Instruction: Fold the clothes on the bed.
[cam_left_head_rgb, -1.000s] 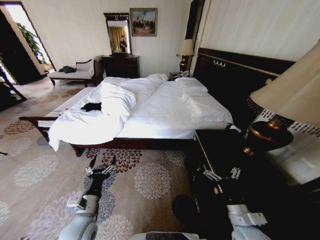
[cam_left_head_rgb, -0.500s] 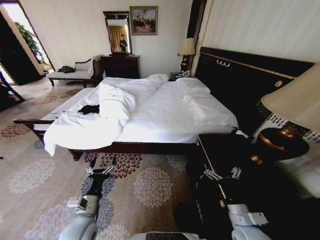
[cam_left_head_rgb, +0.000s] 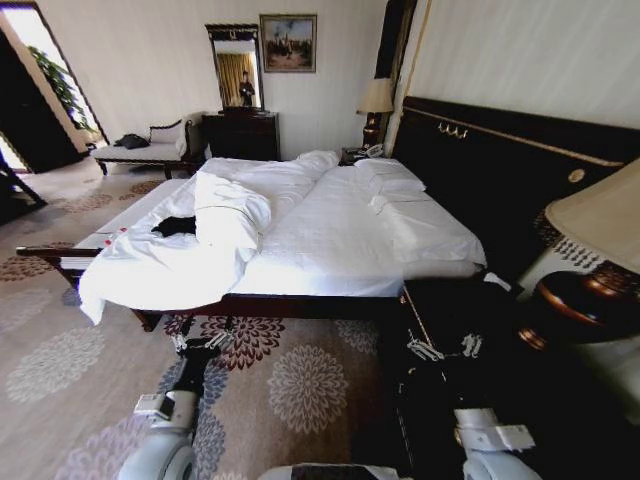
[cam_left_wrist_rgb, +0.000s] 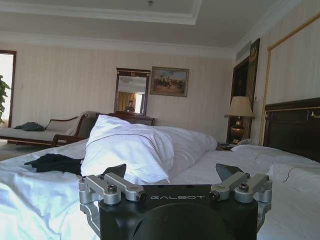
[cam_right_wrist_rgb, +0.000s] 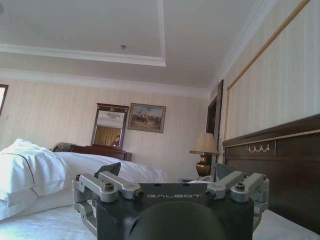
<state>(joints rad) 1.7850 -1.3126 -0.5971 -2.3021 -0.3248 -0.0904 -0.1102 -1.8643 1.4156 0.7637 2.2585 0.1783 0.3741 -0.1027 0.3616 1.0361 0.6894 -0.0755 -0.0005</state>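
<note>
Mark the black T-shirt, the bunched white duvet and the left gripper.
black T-shirt (cam_left_head_rgb: 174, 226): head view, middle of the crumpled fabric.
white duvet (cam_left_head_rgb: 232, 210): head view, top of the bunched heap.
left gripper (cam_left_wrist_rgb: 172, 172): left wrist view, midway between its open fingertips.

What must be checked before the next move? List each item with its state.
1. Black short-sleeved soft T-shirt lies on the large white-sheeted bed: ok, crumpled.
2. Shirt within reach: not ok; both arms hang over the patterned carpet, short of the bed.
3. Left end effector open and empty: ok.
4. Right end effector open and empty: ok.
5. Shirt free of the bunched white duvet: cannot tell; the heap lies right beside it.
</note>
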